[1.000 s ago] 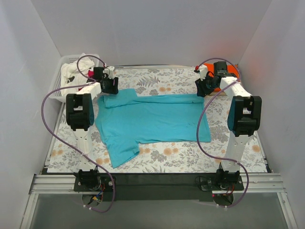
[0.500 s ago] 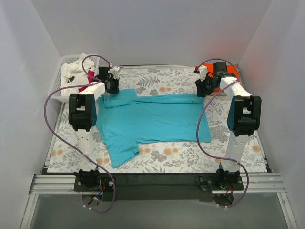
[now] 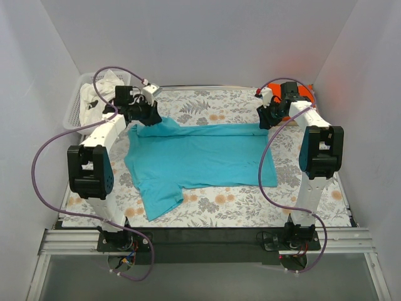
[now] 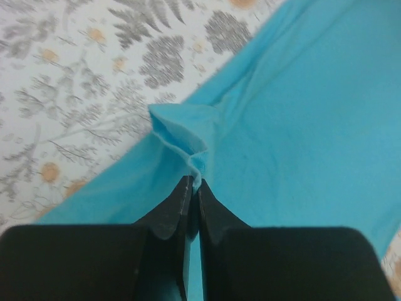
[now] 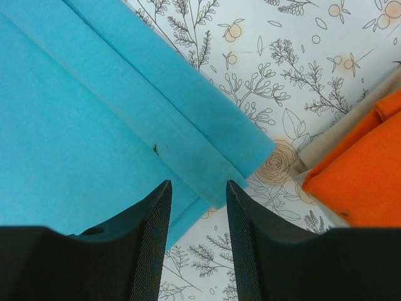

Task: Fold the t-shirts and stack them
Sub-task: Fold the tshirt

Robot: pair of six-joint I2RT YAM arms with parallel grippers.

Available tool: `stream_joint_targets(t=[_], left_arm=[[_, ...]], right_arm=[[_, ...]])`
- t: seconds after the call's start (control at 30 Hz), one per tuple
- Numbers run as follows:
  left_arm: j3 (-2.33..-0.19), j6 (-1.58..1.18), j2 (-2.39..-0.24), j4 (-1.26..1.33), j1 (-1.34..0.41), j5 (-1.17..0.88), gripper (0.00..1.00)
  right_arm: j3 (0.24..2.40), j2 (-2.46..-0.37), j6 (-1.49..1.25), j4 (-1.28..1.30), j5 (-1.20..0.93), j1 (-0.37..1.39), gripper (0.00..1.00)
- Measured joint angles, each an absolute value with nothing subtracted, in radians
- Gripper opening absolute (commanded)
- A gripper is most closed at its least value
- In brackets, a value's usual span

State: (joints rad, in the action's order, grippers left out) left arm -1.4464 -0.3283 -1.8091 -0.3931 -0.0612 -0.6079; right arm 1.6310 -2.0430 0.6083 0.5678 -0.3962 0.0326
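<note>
Two claws sit at the far edge of a teal short-sleeved cloth t-shirt [image 3: 200, 157], which lies spread on the flower-printed worktop [image 3: 250, 204].

The left claw [image 4: 193, 183] has its black fingers pressed together on a small pleat of the shirt's edge. The cloth puckers up just ahead of its tips, with bare worktop beyond. From above, the left claw [image 3: 149, 116] is at the shirt's far left corner. A white plastic lattice basket [image 3: 76, 110] stands off to this claw's left, with white cloth [image 3: 103, 88] heaped in it.

The right claw [image 5: 198, 185] has its fingers spread apart and grips nothing. It hangs over the shirt's far right corner, where a folded teal band runs slantwise ahead of its tips. Whether the tips touch the cloth cannot be told. A folded bright orange cloth shirt [image 5: 357, 175] lies to this claw's right, apart from the teal one.
</note>
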Motion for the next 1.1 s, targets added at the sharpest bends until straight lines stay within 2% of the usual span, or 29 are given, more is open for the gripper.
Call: stream_joint_targets(t=[0.23, 0.4, 0.47, 0.53, 0.57, 0.73, 1.1], left_arm=[[-1.248, -0.106, -1.792, -0.548, -0.061, -0.698, 0.18], [-1.203, 0.058, -1.792, -0.689, -0.061, -0.705, 0.26], [-1.207, 0.096, -1.792, -0.72, -0.061, -0.709, 0.37], [-1.215, 0.106, -1.792, -0.736, -0.061, -0.714, 0.38], [-1.222, 0.099, -1.792, -0.736, -0.061, -0.716, 0.43], [-1.299, -0.036, -1.812, -0.646, -0.062, -0.707, 0.43], [-1.453, -0.27, -2.022, -0.478, -0.076, -0.626, 0.44]], right_arm=[[1.631, -2.041, 0.632, 0.583, -0.395, 0.033, 0.39], [1.624, -2.037, 0.658, 0.593, -0.389, 0.033, 0.39], [1.621, -2.034, 0.665, 0.599, -0.388, 0.033, 0.39], [1.621, -2.033, 0.674, 0.603, -0.387, 0.033, 0.39], [1.621, -2.033, 0.679, 0.604, -0.387, 0.033, 0.39], [1.623, -2.033, 0.69, 0.608, -0.376, 0.033, 0.4], [1.731, -2.115, 0.71, 0.635, -0.338, 0.062, 0.43]])
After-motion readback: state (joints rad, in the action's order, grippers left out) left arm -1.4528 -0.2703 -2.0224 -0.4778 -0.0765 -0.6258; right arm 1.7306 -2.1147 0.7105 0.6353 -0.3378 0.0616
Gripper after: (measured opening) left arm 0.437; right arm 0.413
